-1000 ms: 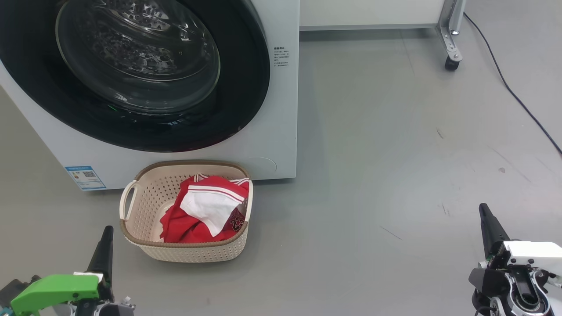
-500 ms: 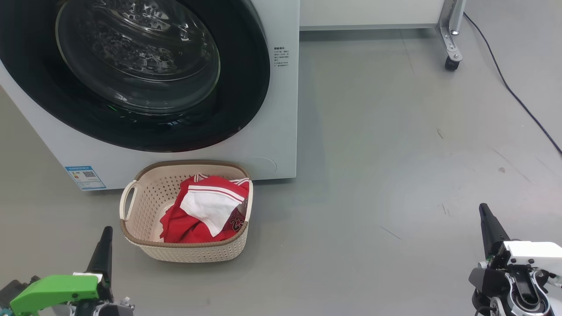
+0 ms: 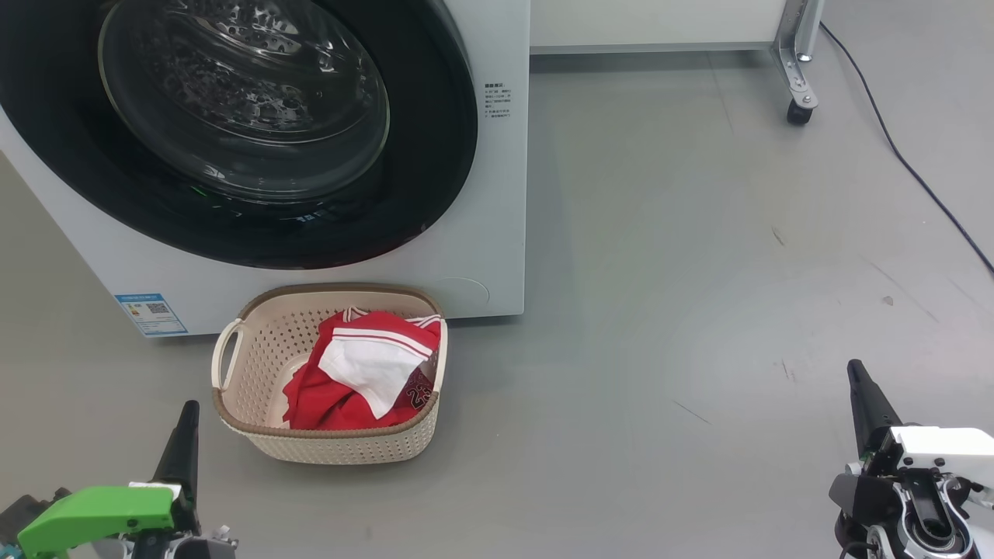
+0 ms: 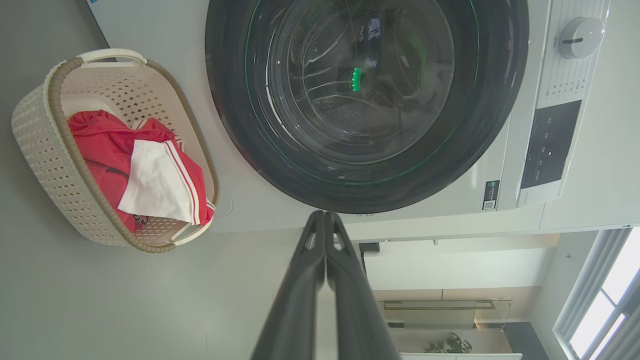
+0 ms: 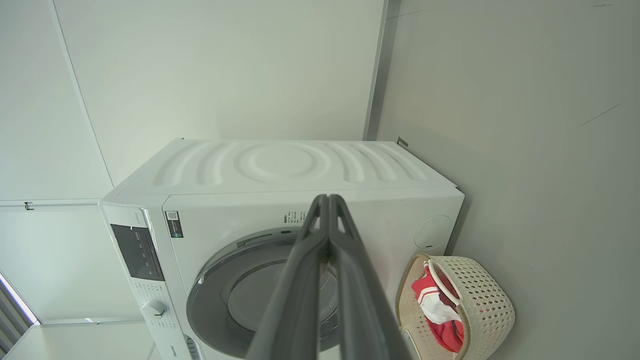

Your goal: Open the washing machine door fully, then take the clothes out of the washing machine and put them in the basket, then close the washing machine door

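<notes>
Top edge cuts washing machine door (image 3: 435, 155); red jersey (image 3: 417, 394) partly hidden under white-panel garment (image 3: 365, 369).

The left gripper (image 3: 189, 411) sits at the lower left of the head view, its two dark fingers pressed together and pointing up. The right gripper (image 3: 856, 374) sits at the lower right, fingers pressed together too, tilted slightly left

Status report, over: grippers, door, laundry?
Jaws shut, empty: left gripper, right gripper. Closed: washing machine door. Red clothes in basket. No obstruction seen.
</notes>
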Motion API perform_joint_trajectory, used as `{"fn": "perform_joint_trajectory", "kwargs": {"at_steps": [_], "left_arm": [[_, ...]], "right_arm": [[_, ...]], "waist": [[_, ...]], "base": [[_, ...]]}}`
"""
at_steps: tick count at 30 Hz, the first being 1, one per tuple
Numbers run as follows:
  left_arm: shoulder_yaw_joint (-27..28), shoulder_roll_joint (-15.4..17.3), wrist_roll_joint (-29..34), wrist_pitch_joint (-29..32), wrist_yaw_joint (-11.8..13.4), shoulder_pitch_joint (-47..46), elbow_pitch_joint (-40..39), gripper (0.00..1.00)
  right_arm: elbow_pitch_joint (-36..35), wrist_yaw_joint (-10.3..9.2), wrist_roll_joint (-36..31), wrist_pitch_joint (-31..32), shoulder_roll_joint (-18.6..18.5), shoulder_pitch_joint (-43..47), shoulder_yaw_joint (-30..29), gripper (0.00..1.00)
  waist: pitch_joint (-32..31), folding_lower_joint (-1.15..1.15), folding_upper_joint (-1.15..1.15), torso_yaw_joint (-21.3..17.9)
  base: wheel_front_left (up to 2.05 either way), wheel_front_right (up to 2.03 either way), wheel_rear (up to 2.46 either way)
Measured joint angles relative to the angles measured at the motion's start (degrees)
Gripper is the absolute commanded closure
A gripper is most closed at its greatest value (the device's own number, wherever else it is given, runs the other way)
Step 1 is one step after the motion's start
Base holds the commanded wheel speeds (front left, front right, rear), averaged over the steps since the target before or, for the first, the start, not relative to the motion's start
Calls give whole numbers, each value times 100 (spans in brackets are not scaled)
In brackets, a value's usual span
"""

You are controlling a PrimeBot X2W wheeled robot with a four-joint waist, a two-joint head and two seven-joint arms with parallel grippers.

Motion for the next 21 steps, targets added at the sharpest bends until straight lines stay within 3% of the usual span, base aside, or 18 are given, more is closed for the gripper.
{"fn": "perform_joint_trajectory", "kwargs": {"at_steps": [21], "left_arm": [[15, 0, 0, 1, -1, -3, 7, 100]], "right_arm": [[0, 0, 1, 0, 0, 0, 0, 100]], "waist": [[0, 0, 0, 0]], "base": [[0, 0, 0]]}}
